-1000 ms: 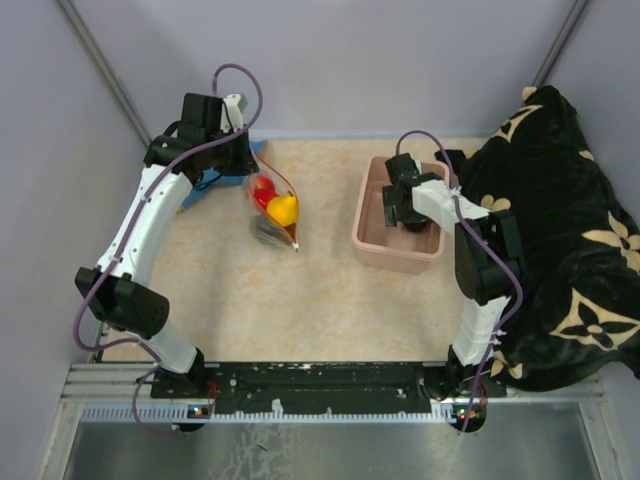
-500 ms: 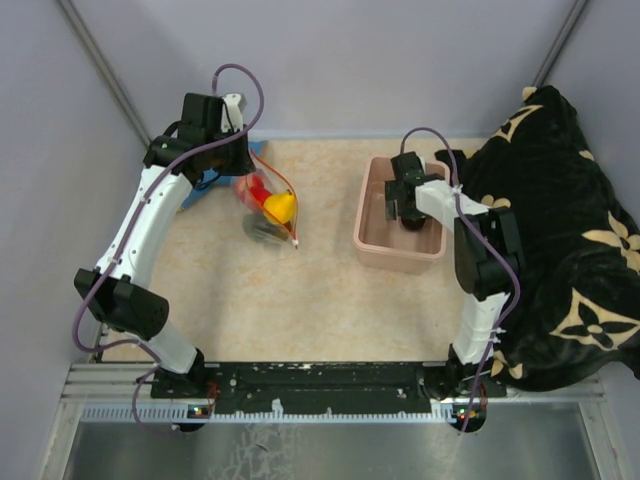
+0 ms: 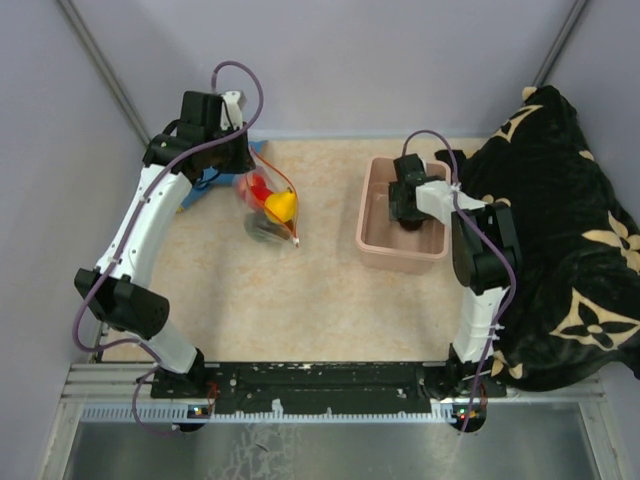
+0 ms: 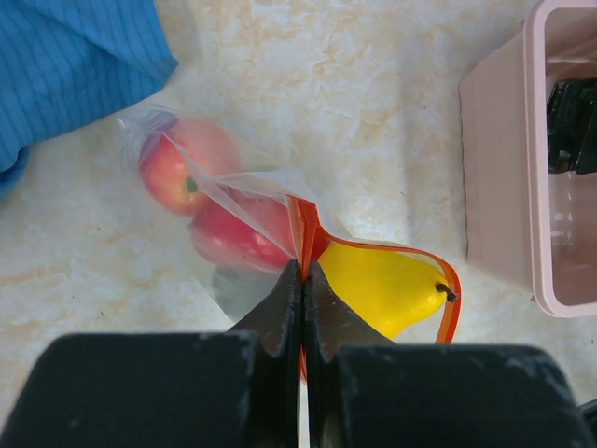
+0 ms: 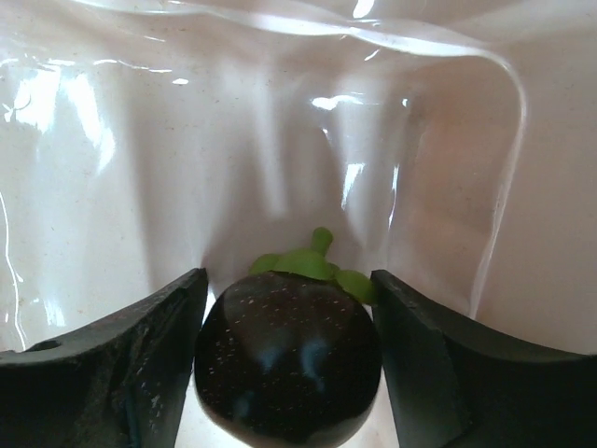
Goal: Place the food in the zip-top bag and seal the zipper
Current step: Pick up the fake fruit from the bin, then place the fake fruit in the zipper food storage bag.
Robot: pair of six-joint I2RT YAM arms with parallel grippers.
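One dark fruit [image 5: 287, 359], wrist-cam only, R gripper [image 5: 287, 278] apart, L gripper [image 4: 300, 273] pinching zipper [image 4: 302, 229]

The bag [image 3: 270, 205] lies on the table [image 3: 320, 300] toward the far left, with four toy fruits [image 4: 233, 233] inside it, and the cloth [image 3: 205, 188] sits just behind it on its left. The left gripper [image 4: 300, 280] is over the bag, pinched on the zipper [image 4: 304, 231] at the bag's mouth — three fruits lie on one side of the pinch and one on the other. Well apart to the right stands the tub [image 3: 372, 240], with one more fruit [image 5: 287, 364] in it between the fingers of the right gripper [image 5: 287, 280], and the blanket [image 3: 560, 250] lies just right of the tub.
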